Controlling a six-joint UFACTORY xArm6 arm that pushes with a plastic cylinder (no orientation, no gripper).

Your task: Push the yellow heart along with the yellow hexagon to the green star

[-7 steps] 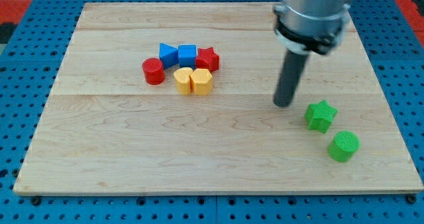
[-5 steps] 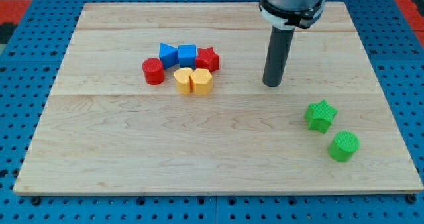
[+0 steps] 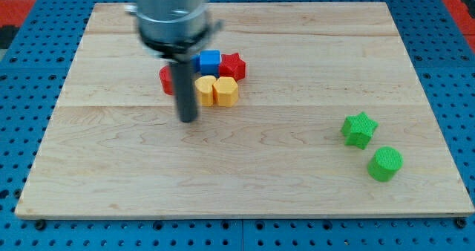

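My tip (image 3: 188, 119) gripperless, touching nothing, yellow heart (image 3: 204, 90) just up-right, yellow hexagon (image 3: 225, 90) beyond, green star (image 3: 359, 129) far right, tip has crossed over from the right.

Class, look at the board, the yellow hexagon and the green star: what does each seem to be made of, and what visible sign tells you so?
Board: looks like pale wood with a matte finish; grain lines and plank seams show.
Yellow hexagon: probably matte plastic; uniform colour, no grain.
Green star: probably plastic too; flat even green, faintly ridged sides, though too small to be sure.
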